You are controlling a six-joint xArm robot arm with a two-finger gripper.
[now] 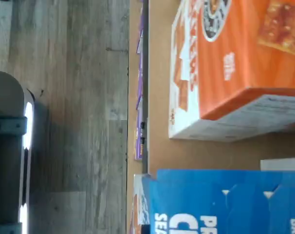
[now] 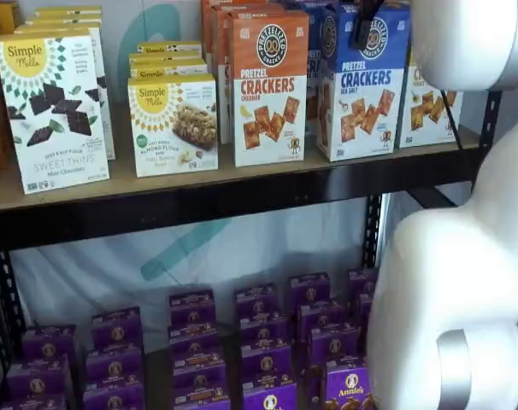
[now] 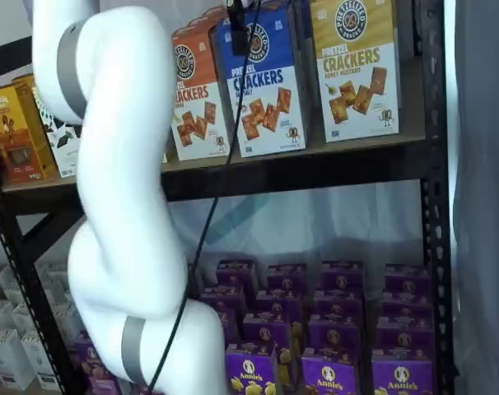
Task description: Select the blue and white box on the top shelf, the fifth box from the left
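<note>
The blue and white box (image 2: 362,85) stands on the top shelf (image 2: 242,195), between an orange-topped cheddar carton (image 2: 269,85) and a yellow-topped carton (image 2: 430,107). It shows in both shelf views (image 3: 264,82). My gripper (image 2: 362,30) shows only as black fingers hanging from the view's edge, in front of the box's blue top. In a shelf view the fingers (image 3: 238,29) show with a cable beside them. No gap between them shows. The wrist view shows the blue box's top (image 1: 220,204) close by and the orange carton (image 1: 235,63) beside it.
Simple Mills boxes (image 2: 54,111) fill the left of the top shelf. Small purple boxes (image 2: 267,342) crowd the lower level. My white arm (image 2: 464,282) stands between the cameras and the shelves. A black upright (image 3: 435,206) bounds the shelf's right end.
</note>
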